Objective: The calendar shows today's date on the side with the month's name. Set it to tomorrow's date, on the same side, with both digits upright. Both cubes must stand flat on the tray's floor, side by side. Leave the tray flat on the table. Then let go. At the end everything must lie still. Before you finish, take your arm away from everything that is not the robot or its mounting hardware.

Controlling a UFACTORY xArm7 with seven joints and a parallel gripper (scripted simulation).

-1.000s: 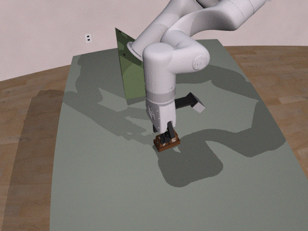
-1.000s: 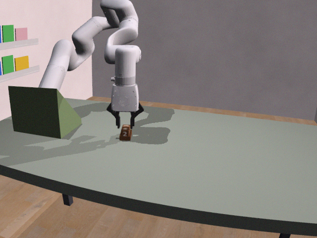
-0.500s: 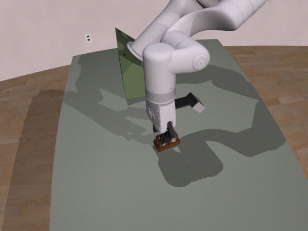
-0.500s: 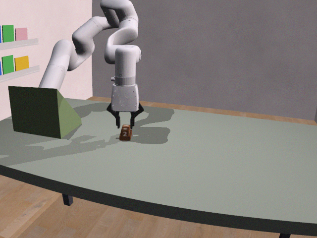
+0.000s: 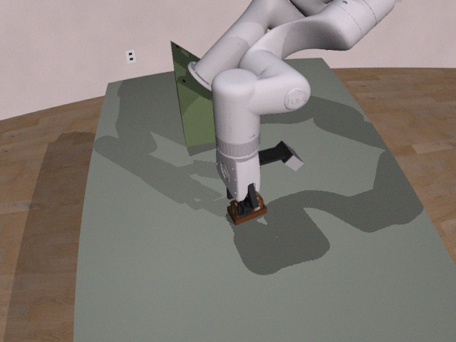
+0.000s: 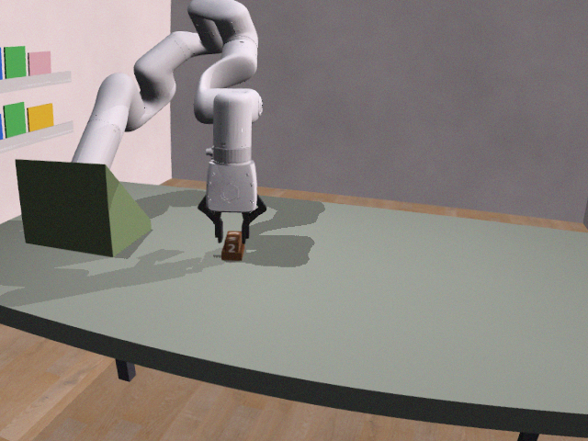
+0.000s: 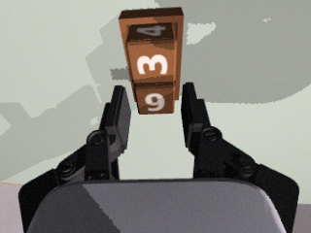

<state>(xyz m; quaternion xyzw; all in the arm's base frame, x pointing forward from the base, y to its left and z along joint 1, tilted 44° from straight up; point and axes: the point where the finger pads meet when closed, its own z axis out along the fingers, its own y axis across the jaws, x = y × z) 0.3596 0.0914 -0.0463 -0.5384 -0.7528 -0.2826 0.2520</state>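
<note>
Working left to right in the exterior view, locate the green wedge mount (image 5: pixel 199 127) (image 6: pixel 66 209) near the left end of the worktop (image 5: pixel 165 276) (image 6: pixel 403 285) (image 7: pixel 287 155); keep the return path free of it. Next, right of the mount, the gripper (image 5: pixel 242 206) (image 6: pixel 231 240) (image 7: pixel 155 97) points down with its jaws at a middling width, holding nothing. The calendar tray (image 5: pixel 251 216) (image 6: pixel 232 258) (image 7: pixel 152 15) rests on the worktop below them, left of centre, nearer the far edge than the near edge. In the wrist view, the left side of the tray shows a narrow wall, and a face bearing a 3 (image 7: pixel 153 63) lies upright within it; below it, a face bearing a 9 or a 6 (image 7: pixel 155 101) appears. Whether these faces belong to one cube or two cannot be told. The exterior view shows a face bearing a 2 (image 6: pixel 231 248); the month's name is not readable. The step in hand is judged to be lining up on a cube. Confirm the displayed date before grasping. Centre the jaws so both pads meet opposite cube faces together, and lower them without pressing on the tray wall. Close gently, lift straight up, and turn the cube only when it clears its neighbour. An off-centre closure could drag the tray towards the near edge.
</note>
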